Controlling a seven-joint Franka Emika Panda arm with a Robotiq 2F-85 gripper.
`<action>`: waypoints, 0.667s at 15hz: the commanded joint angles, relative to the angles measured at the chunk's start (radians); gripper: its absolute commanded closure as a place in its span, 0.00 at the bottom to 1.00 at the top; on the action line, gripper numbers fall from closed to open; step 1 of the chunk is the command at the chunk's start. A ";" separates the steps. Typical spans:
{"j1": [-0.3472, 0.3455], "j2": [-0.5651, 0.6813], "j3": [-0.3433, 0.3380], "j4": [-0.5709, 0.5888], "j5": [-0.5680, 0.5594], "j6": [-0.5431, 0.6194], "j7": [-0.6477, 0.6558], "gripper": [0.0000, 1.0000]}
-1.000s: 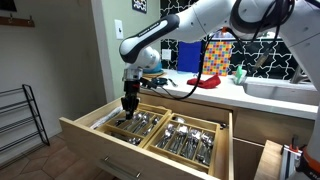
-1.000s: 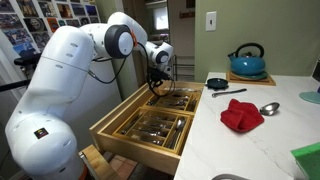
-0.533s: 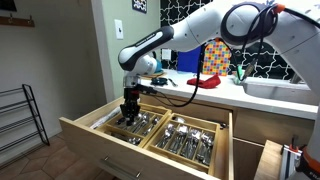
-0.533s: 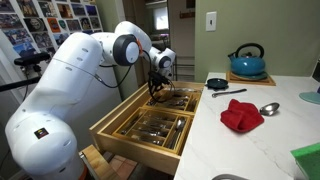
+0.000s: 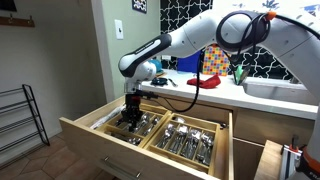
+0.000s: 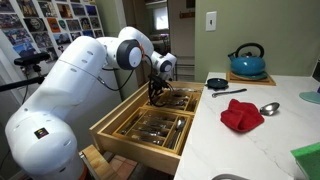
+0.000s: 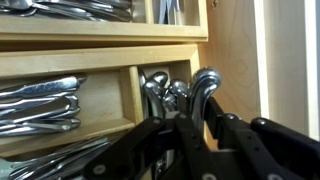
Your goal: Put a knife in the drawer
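The gripper (image 5: 130, 112) is sinking lower into the drawer (image 5: 108, 150), down among the flatware (image 5: 178, 140). The arm (image 5: 185, 38) is leaning farther over it.

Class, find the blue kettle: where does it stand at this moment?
In an exterior view, the blue kettle stands at the back of the white countertop against the wall, behind the red cloth.

The drawer (image 7: 100, 60) is pale, smooth wood with a matt finish, and the flatware (image 7: 40, 100) in it is bright polished metal. The gripper (image 7: 190, 128) looks matt black and the arm (image 6: 60, 90) is glossy white plastic. A soft red cloth (image 6: 241, 115) lies on the smooth pale counter (image 6: 235, 155).
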 commanded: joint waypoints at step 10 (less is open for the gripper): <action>0.030 0.108 -0.019 0.170 -0.053 -0.095 0.091 0.92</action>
